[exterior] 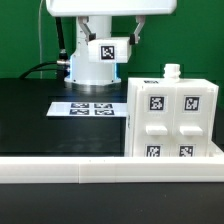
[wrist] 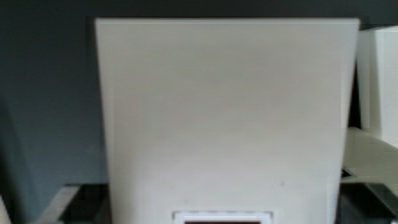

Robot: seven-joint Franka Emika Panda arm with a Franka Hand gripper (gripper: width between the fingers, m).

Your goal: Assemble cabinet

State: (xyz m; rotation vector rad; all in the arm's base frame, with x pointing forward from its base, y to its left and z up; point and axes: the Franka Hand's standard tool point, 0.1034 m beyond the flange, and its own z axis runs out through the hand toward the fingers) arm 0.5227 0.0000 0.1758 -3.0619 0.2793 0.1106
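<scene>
Cabinet upright on tbl, hand up over it, apart

Cabinet: white plastic (matt).

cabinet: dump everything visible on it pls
The cabinet is a white, plastic-looking box standing upright on the black table, at the exterior view's right. A groove splits its facing side into two panels, each with two black-and-white marker tags. A small white stub sticks up from its top. The long white rail hides its foot; contact cannot be told.
</scene>
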